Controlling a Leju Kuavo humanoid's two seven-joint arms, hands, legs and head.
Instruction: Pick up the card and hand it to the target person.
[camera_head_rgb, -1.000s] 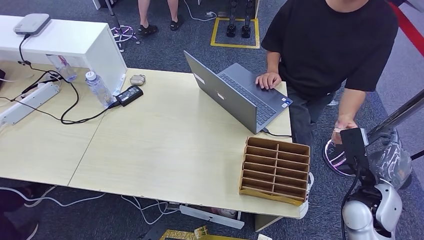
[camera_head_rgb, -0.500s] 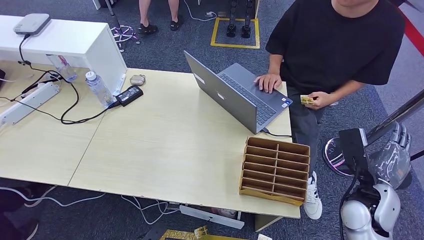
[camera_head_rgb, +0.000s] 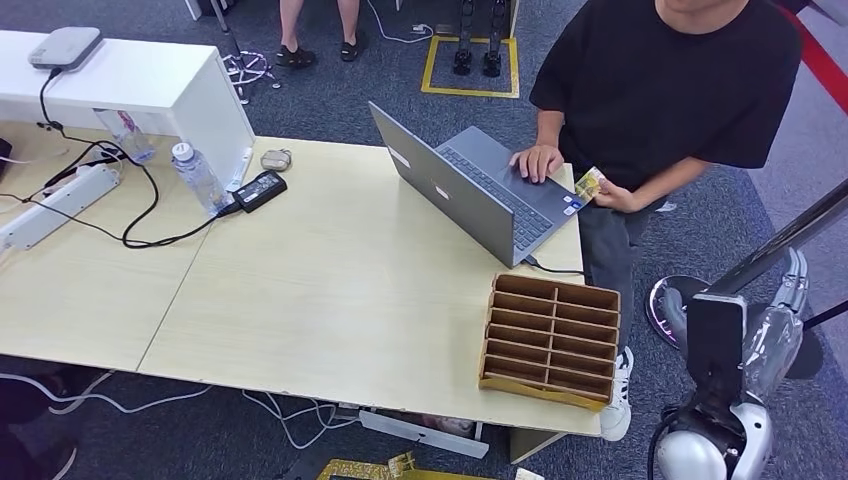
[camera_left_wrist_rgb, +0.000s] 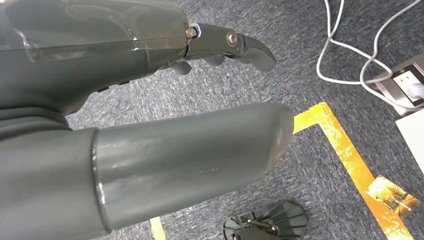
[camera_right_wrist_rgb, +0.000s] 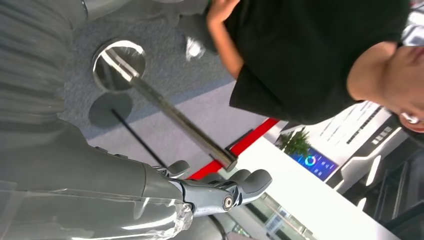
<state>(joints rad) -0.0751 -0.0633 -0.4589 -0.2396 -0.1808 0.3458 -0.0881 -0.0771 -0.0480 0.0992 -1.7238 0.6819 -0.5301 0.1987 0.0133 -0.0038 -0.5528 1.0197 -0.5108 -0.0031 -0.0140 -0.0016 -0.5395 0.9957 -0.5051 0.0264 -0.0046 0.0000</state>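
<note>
Right hand (camera_head_rgb: 783, 312) raised, its fingers (camera_right_wrist_rgb: 250, 182) apart and empty; left hand (camera_left_wrist_rgb: 150, 100) hangs empty.

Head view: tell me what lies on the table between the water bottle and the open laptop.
A black power adapter and a small grey puck-like item sit near the water bottle; the rest toward the laptop is bare table, seen in the head view.

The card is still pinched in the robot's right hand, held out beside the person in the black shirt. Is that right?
No. In the head view the card is in the person's hand, beside the laptop. The robot's right hand holds nothing; the right wrist view shows its fingers with no card in them. The person in the black shirt is there as you say.
</note>
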